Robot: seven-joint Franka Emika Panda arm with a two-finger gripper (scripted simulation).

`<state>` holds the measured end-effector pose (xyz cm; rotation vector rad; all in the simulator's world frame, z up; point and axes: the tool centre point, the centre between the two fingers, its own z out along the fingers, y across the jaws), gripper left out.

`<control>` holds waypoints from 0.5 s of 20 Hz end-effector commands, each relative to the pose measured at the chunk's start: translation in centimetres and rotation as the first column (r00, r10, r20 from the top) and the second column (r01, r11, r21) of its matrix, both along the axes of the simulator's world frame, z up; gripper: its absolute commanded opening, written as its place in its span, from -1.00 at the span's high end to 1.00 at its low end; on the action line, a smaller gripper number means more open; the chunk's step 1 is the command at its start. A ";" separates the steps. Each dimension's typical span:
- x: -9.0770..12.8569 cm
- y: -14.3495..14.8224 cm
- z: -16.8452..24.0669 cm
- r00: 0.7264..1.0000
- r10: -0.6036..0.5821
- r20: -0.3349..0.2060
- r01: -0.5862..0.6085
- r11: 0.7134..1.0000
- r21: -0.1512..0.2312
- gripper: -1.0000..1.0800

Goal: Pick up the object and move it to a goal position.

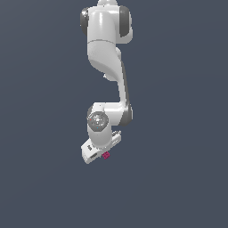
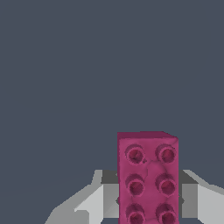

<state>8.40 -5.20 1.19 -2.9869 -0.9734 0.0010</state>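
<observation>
The object [image 2: 148, 179] is a magenta-pink brick with two rows of studs. In the wrist view it fills the space between my gripper's [image 2: 148, 197] grey fingers [image 2: 107, 199], which touch both of its long sides. In the exterior view the object [image 1: 106, 155] is a tiny pink speck poking out from under the white gripper [image 1: 102, 152], low in the middle of the picture. The gripper is shut on the object. The fingers themselves are hidden under the hand in the exterior view. I cannot tell whether the object rests on the floor or hangs above it.
A plain dark blue-grey surface [image 1: 178, 178] surrounds the arm on all sides. The white arm [image 1: 107, 53] reaches down from the exterior view's upper edge. No goal marker shows in either view.
</observation>
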 end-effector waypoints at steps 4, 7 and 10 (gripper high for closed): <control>-0.1 0.3 0.6 1.000 0.000 0.001 0.000 1.000 0.000 1.00; -0.3 0.9 1.4 1.000 0.000 0.001 0.000 1.000 0.000 1.00; -0.7 1.6 2.7 1.000 0.000 0.001 0.000 1.000 0.000 1.00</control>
